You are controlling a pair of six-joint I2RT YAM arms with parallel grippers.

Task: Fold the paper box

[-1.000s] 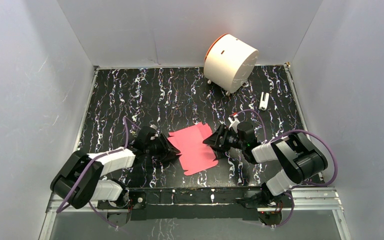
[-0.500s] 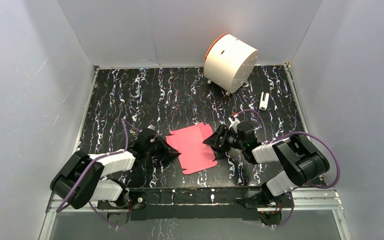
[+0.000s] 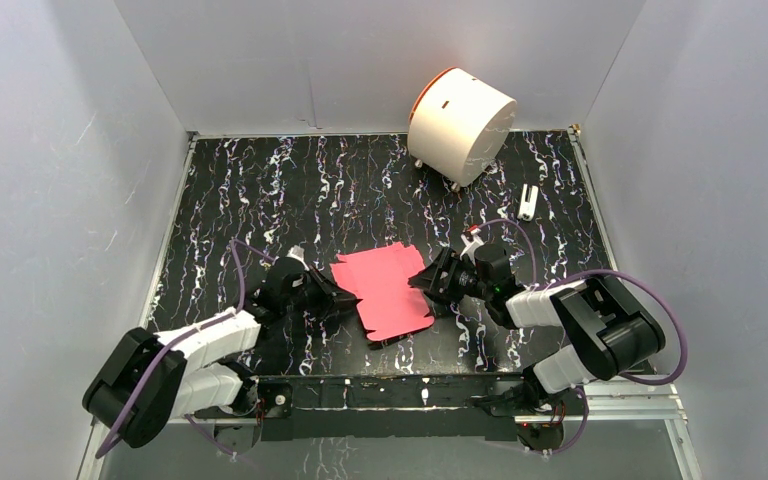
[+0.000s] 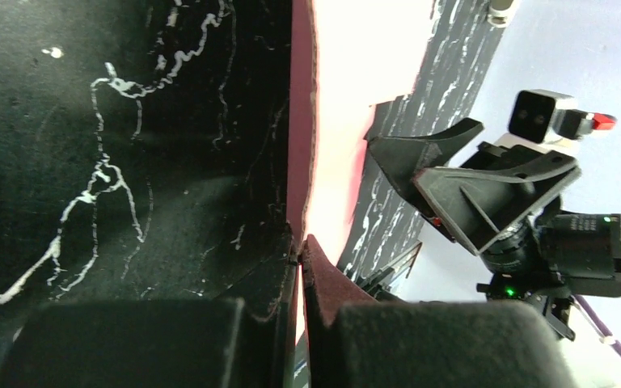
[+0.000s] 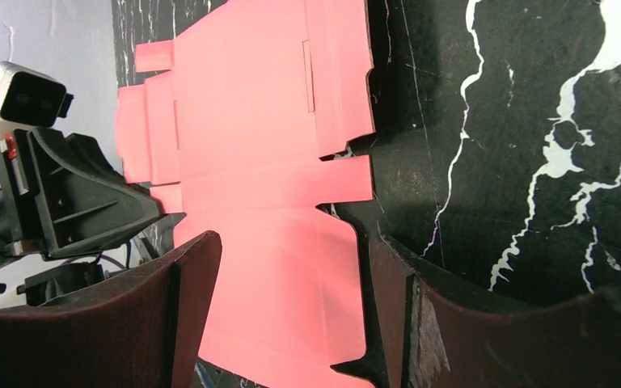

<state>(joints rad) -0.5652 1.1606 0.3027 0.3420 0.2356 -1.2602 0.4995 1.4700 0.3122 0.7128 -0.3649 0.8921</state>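
— Where is your paper box?
— Flat, near-centre on the table. Your left gripper pinches its left edge; your right gripper waits, jaws apart, at its right edge.

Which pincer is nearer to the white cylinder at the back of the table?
The right. The right pincer, at the right edge of the paper box, lies almost straight in front of the white cylinder; the left pincer, shut on the left edge, is farther left.
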